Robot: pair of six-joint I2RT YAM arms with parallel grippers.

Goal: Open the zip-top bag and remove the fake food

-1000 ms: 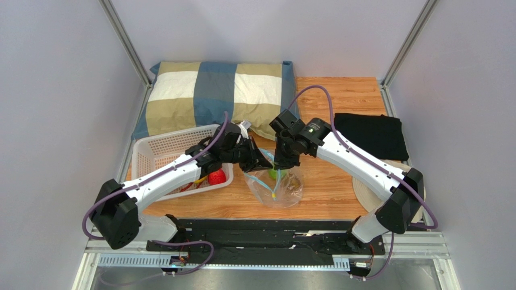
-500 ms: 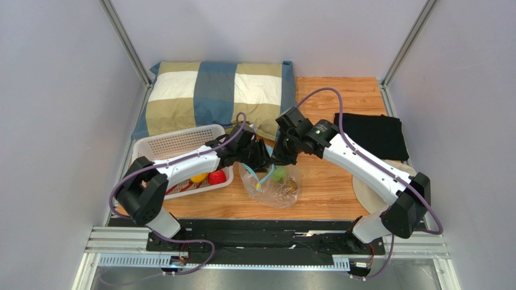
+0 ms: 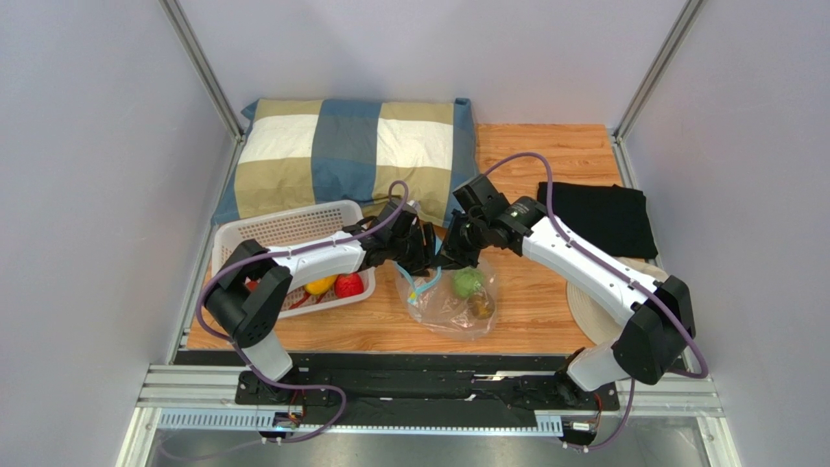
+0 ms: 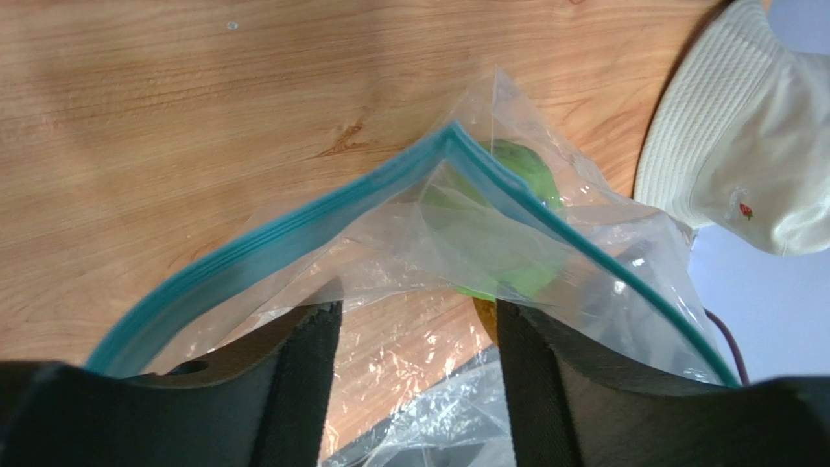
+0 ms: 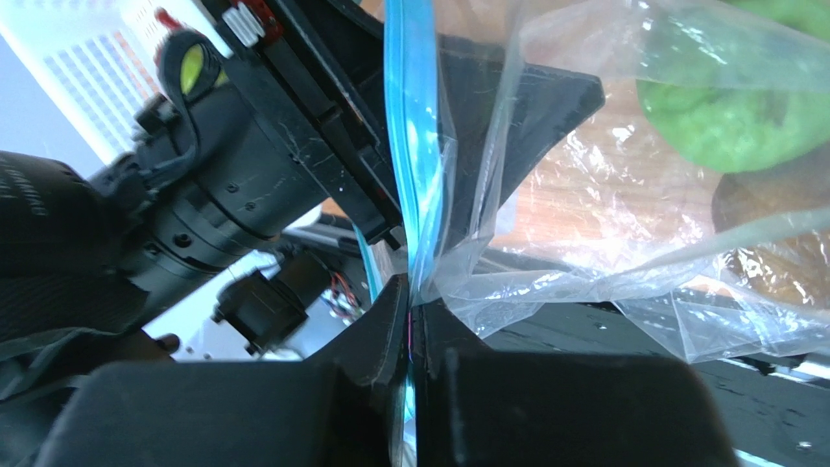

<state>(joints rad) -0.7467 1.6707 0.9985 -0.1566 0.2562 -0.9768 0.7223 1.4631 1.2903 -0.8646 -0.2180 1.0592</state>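
The clear zip-top bag [image 3: 440,305] lies on the wooden table with its blue zipper strip [image 4: 292,233] lifted into a peak. My right gripper [image 5: 411,304] is shut on that strip [image 5: 413,146], holding up one lip. My left gripper [image 4: 409,326] stands open just behind the mouth, with bag film draped over its fingertips and nothing pinched between them. Inside the bag sit the green leafy ball [image 3: 468,283] and a small brownish piece [image 3: 479,307]. In the top view the two grippers meet above the bag's far edge, left [image 3: 421,249] and right [image 3: 454,255].
A white perforated basket [image 3: 282,220] at the left holds a red strawberry [image 3: 349,285], a yellow mango [image 3: 320,286] and something red. A striped pillow [image 3: 351,156] lies at the back, a black cloth [image 3: 594,216] at the right, and a cream woven piece [image 3: 584,309] under the right arm.
My left gripper has opened and let go of the bag's lip. It has also moved lower, while my right gripper has barely moved. The green ball now shows more clearly.
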